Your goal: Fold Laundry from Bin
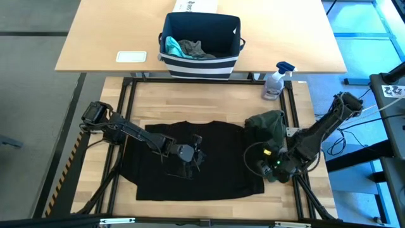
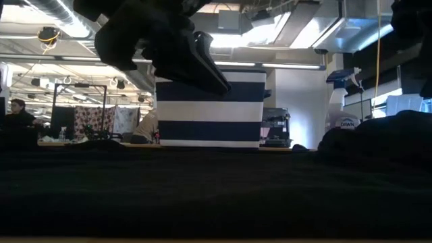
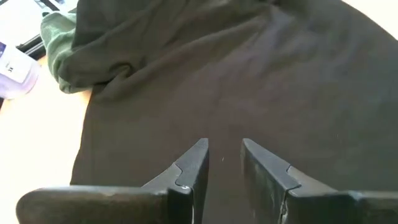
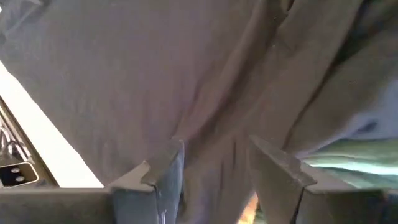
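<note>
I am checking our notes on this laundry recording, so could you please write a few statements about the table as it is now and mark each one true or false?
1. The black T-shirt lies spread flat on the wooden table. True.
2. The bin is empty. False: a teal piece and a grey piece lie inside it.
3. The left gripper is over the middle of the black T-shirt with nothing between its fingers. True.
4. The olive-green piece is inside the bin. False: it lies bunched at the black T-shirt's right edge.
5. A spray bottle stands on the table in front of the bin. True.
6. The right gripper hangs over the bin. False: it is low at the shirt's right edge.
</note>
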`<state>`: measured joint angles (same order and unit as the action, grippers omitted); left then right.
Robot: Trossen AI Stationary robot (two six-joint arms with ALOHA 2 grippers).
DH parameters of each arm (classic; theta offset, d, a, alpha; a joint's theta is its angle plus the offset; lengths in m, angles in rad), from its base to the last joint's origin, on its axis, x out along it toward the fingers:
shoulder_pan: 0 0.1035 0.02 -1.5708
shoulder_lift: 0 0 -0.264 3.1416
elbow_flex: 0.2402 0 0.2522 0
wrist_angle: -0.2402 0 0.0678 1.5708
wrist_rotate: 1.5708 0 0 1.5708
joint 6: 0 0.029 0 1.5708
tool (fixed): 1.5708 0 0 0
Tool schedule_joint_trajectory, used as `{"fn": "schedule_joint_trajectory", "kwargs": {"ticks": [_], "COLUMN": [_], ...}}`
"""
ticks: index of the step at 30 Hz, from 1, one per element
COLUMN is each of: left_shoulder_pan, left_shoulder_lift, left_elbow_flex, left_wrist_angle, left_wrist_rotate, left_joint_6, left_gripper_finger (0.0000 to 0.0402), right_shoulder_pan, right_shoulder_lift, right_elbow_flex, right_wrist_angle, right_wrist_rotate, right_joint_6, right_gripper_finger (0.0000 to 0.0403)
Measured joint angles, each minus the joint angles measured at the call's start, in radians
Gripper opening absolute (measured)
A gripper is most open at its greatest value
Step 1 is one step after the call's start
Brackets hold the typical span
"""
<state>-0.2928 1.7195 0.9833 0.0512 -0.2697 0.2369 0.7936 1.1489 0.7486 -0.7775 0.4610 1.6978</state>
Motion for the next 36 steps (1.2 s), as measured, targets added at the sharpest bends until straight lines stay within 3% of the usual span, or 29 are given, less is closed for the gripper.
{"fn": "schedule_joint_trajectory", "kwargs": {"ticks": [7,15,26,36], "left_shoulder_pan": [-0.029,-0.06,-0.06,-0.048], "left_shoulder_lift": [0.0,-0.001,-0.002,-0.002], "left_elbow_flex": [0.0,0.0,0.0,0.0], "left_wrist_angle": [0.01,0.027,0.074,0.095], "left_wrist_rotate": [-0.039,-0.079,-0.087,-0.086], "left_joint_6": [-0.084,-0.089,-0.084,-0.043], "left_gripper_finger": [0.009,0.009,0.009,0.009], "right_shoulder_pan": [0.006,0.005,0.004,0.004], "right_shoulder_lift": [0.105,0.119,0.119,0.117], "right_elbow_flex": [0.0,0.0,0.0,0.0], "right_wrist_angle": [0.139,0.217,0.041,-0.109], "right_wrist_rotate": [-0.01,0.019,0.044,-0.045], "right_joint_6": [-0.029,-0.027,0.103,0.195], "right_gripper_finger": [0.0175,0.0175,0.0175,0.0175]}}
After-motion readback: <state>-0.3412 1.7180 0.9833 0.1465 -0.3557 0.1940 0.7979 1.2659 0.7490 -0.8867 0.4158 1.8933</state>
